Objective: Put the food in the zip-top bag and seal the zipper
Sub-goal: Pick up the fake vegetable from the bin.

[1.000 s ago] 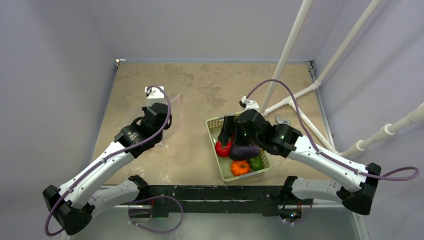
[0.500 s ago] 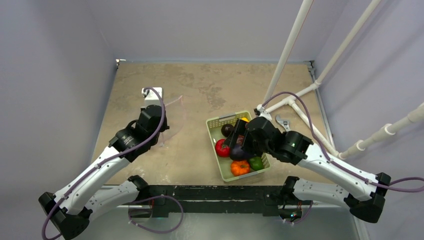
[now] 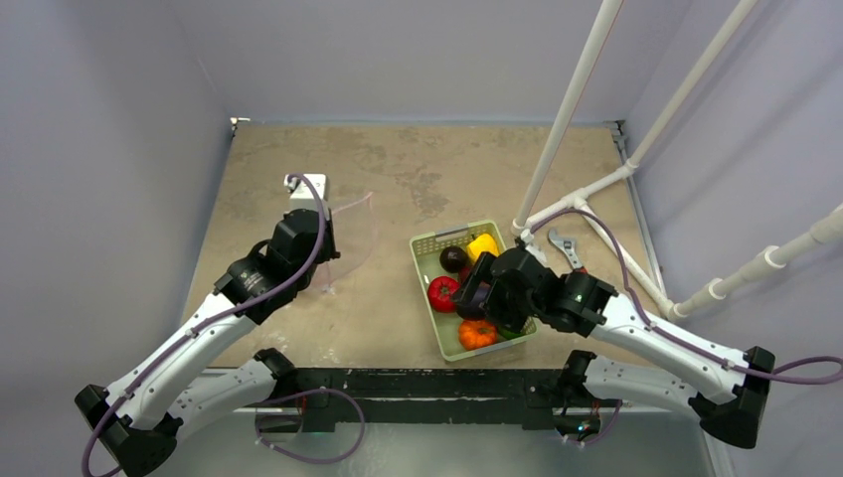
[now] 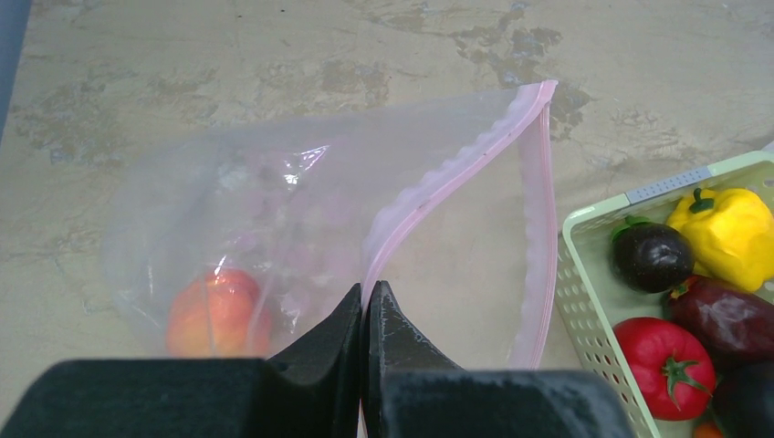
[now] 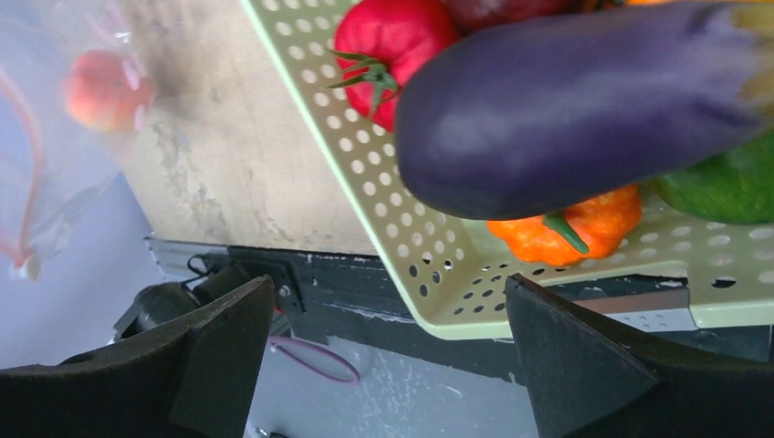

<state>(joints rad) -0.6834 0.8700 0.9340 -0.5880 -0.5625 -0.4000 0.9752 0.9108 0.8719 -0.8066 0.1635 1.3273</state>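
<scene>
Over the basket (image 3: pixel 425 246), right gripper (image 5: pixel 388 287) gapes above the eggplant (image 5: pixel 575 100); left gripper (image 4: pixel 365 301) apparently pinches the zipper (image 4: pixel 429 190).

1. Robotics lab cell for sure, nobody's kitchen: bare lilac-grey walls (image 3: pixel 119 119) box in a stained tan table (image 3: pixel 398 169).
2. Past the fingers (image 5: pixel 584 356) of the right gripper (image 5: pixel 388 287), off to their right, a white pipe frame (image 3: pixel 577 89) with a wrench (image 3: pixel 563 244) by its foot.
3. Below those fingers: toy food (image 5: pixel 566 100) (glossy plastic) in a pale green basket (image 5: pixel 365 182).
4. Behind the fingers, a black mounting rail (image 3: pixel 427 383) holds both arms (image 3: pixel 189 338), purple cables (image 3: pixel 324 221) looping off them.
</scene>
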